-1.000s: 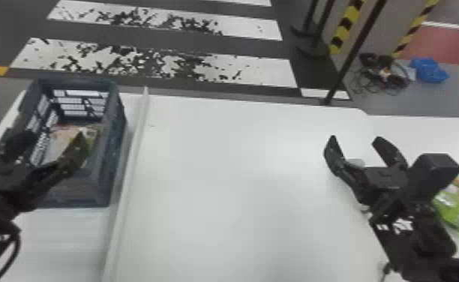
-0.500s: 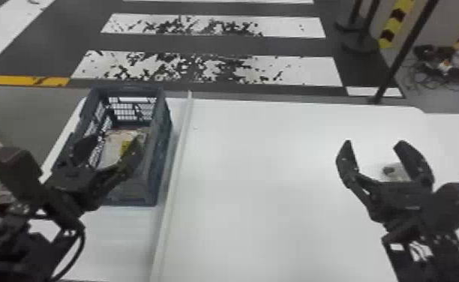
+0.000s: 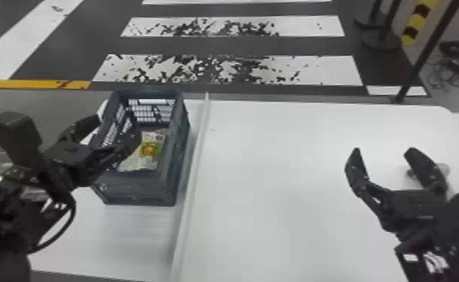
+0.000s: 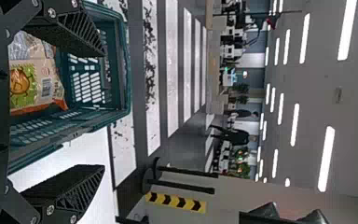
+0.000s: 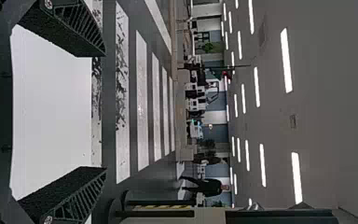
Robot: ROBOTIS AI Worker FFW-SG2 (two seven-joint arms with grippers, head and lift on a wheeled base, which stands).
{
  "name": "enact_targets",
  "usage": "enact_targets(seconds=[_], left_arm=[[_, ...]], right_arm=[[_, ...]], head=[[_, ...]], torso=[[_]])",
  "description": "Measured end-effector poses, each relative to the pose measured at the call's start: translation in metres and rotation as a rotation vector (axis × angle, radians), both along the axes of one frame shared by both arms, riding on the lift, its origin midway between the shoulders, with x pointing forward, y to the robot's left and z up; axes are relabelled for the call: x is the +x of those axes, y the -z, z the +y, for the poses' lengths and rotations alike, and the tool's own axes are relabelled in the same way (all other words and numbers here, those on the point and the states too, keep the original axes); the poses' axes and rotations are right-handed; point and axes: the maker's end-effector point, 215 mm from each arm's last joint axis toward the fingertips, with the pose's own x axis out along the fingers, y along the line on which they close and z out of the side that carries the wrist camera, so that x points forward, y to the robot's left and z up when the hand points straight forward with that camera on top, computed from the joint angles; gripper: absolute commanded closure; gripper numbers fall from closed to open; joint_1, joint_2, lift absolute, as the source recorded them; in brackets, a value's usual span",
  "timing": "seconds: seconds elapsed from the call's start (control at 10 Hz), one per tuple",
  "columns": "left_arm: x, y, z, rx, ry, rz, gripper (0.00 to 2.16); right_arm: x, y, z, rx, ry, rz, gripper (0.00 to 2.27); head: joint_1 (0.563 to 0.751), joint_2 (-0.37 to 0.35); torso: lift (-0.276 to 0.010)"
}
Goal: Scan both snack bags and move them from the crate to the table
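My left gripper (image 3: pixel 118 127) is open above the left part of the dark crate (image 3: pixel 138 191), with nothing between its fingers. A snack bag (image 3: pixel 152 150) with a green and orange print lies inside the crate. In the left wrist view, the bag (image 4: pixel 32 84) rests in the crate (image 4: pixel 121 70) beyond the open left gripper (image 4: pixel 103 109). My right gripper (image 3: pixel 384 150) stands open and empty over the right part of the white table (image 3: pixel 277 187); its two fingers also frame the table in the right wrist view, where the right gripper (image 5: pixel 106 112) is spread wide.
A raised white strip (image 3: pixel 193 180) runs front to back beside the crate's right side. A small greyish object (image 3: pixel 442 169) sits behind the right gripper's outer finger. Black posts (image 3: pixel 427 56) stand on the floor past the table.
The head view has turned left, so the crate and table appear farther right. The left gripper remains open near the crate, and the right gripper remains open over the table.
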Motion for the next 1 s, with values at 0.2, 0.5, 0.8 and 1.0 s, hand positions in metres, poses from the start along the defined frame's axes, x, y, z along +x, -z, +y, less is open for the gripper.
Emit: enact_targets(seconds=[0.2,0.5,0.8,1.0], left_arm=[[0.018,0.001,0.027,0.102,0.017,0.104,0.16],[0.046,0.009,0.048,0.223,0.069,0.19,0.16],[0.074,0.034,0.041,0.306,0.186,0.29,0.16],[0.08,0.06,0.036,0.345,0.247,0.368,0.16]], right_arm=[[-0.002,0.003,-0.003,-0.007,0.002,0.005,0.06],[-0.005,0.006,-0.008,-0.008,0.009,0.013,0.06],[-0.007,0.008,-0.008,-0.003,0.009,0.018,0.06],[-0.008,0.008,-0.009,-0.004,0.01,0.019,0.06]], head=[[0.695,0.129],[0.695,0.153],[0.695,0.142],[0.695,0.133]], torso=[[-0.088],[-0.088],[-0.088],[-0.088]])
